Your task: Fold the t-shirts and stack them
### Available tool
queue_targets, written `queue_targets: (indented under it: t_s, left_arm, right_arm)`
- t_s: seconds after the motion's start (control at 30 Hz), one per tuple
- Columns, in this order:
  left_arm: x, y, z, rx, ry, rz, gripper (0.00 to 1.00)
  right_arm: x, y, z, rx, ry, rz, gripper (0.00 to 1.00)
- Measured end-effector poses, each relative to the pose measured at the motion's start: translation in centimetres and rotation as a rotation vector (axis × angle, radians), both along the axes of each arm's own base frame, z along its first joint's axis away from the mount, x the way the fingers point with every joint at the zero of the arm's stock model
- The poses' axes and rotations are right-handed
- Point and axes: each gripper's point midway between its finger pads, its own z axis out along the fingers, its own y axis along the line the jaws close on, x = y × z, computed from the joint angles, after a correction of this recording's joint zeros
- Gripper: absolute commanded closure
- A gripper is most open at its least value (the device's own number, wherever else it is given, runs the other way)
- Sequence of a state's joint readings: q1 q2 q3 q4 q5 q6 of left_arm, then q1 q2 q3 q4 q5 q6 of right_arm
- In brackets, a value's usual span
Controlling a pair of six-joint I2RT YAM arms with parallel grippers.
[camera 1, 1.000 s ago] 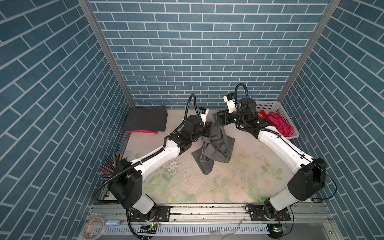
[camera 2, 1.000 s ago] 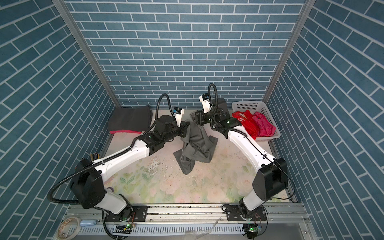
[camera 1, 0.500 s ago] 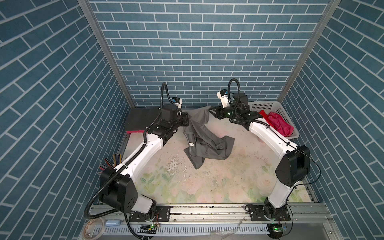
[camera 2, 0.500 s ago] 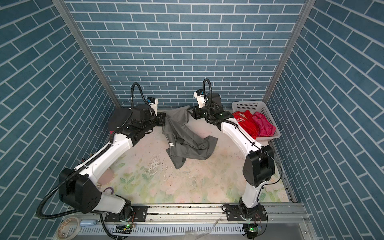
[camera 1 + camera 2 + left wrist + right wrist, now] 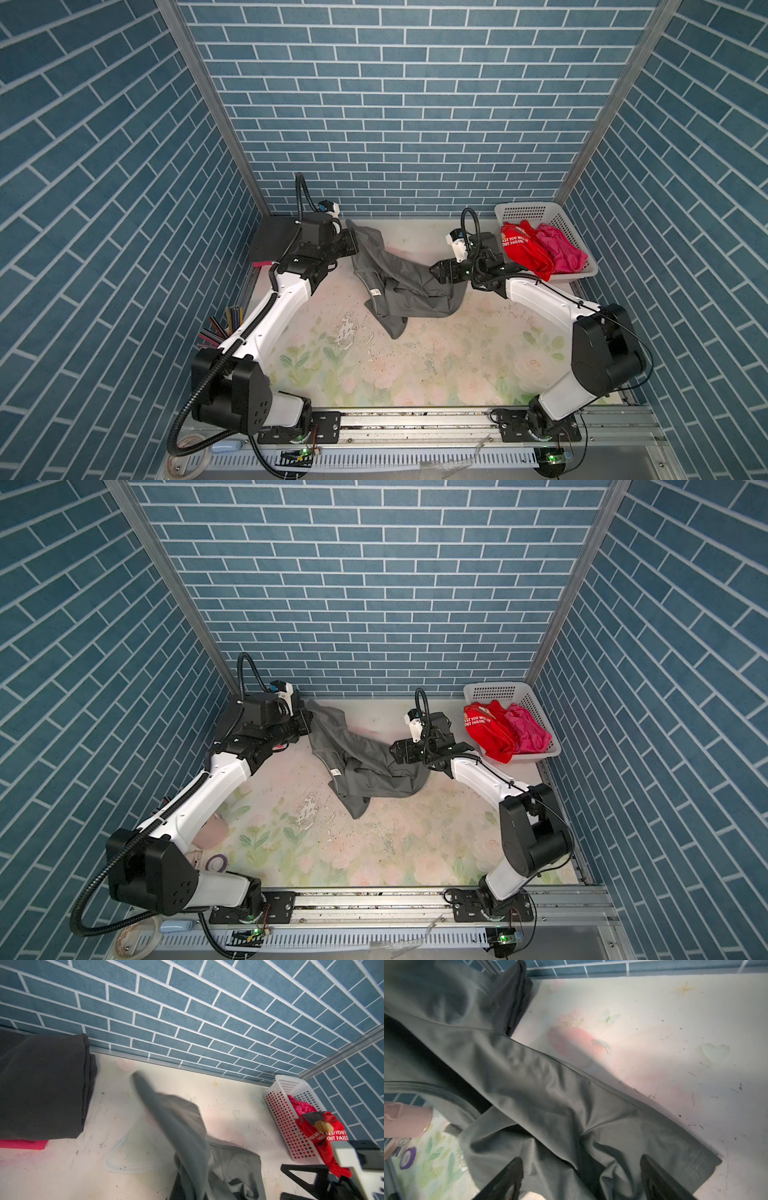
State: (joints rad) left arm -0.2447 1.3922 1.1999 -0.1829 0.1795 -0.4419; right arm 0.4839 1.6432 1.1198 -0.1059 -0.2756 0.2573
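The left gripper (image 5: pixel 354 248) is clenched on the far-left end of the large plain mid-grey cloth t-shirt (image 5: pixel 401 286), at the far left of the floral-printed table surface (image 5: pixel 415 365). The cloth rises from the table to that gripper. The rest of the shirt lies crumpled at the far centre, with one end trailing toward the near side.

The right gripper (image 5: pixel 435 272) is released. In the right wrist view its black fingers (image 5: pixel 658 1180) stand wide apart over the grey cloth, with nothing clamped between them. In both top views this gripper sits at the shirt's right edge.

A folded charcoal cloth t-shirt (image 5: pixel 41 1088) lies flat in the far-left corner, on top of a folded magenta-pink cloth t-shirt (image 5: pixel 22 1144), of which only an edge shows.

The white perforated plastic basket (image 5: pixel 536 209) stands in the far-right corner. It holds a red cloth t-shirt with white lettering (image 5: pixel 525 251), draped over its left wall, and a crumpled magenta-pink cloth t-shirt (image 5: pixel 561 251) beside it.
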Motion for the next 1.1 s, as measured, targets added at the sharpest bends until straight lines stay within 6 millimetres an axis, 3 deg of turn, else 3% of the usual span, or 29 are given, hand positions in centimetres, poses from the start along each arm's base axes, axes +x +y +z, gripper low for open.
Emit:
queue_targets:
  t_s: [0.2, 0.4, 0.5, 0.67, 0.8, 0.9, 0.97, 1.1]
  left_arm:
    - [-0.1, 0.1, 0.3, -0.003, -0.007, 0.0, 1.0]
    - [-0.1, 0.3, 0.2, -0.008, -0.002, -0.003, 1.0]
    - [-0.1, 0.3, 0.2, -0.015, 0.0, -0.008, 1.0]
    - [-0.1, 0.3, 0.2, -0.024, 0.003, -0.008, 1.0]
    - [-0.1, 0.4, 0.2, -0.025, 0.004, -0.006, 1.0]
    - [-0.1, 0.5, 0.0, -0.025, 0.008, -0.003, 1.0]
    - [-0.2, 0.5, -0.2, -0.028, 0.013, -0.003, 1.0]
    - [-0.2, 0.8, -0.2, -0.047, 0.02, -0.008, 1.0]
  right_arm:
    - [2.9, -2.6, -5.2, -0.164, 0.069, -0.132, 0.13]
    - [4.0, -7.3, -7.3, -0.236, 0.1, -0.253, 0.19]
    - [3.8, -8.7, -8.7, -0.232, 0.129, -0.278, 0.24]
    - [3.8, -9.0, -11.5, -0.244, 0.179, -0.276, 0.32]
    - [4.7, -8.4, -11.9, -0.228, 0.163, -0.271, 0.54]
    - [5.3, -8.1, -12.0, -0.211, 0.152, -0.276, 0.85]
    - [5.7, -8.0, -12.1, -0.208, 0.147, -0.281, 1.0]
    - [6.6, -8.1, -11.1, -0.205, 0.142, -0.292, 1.0]
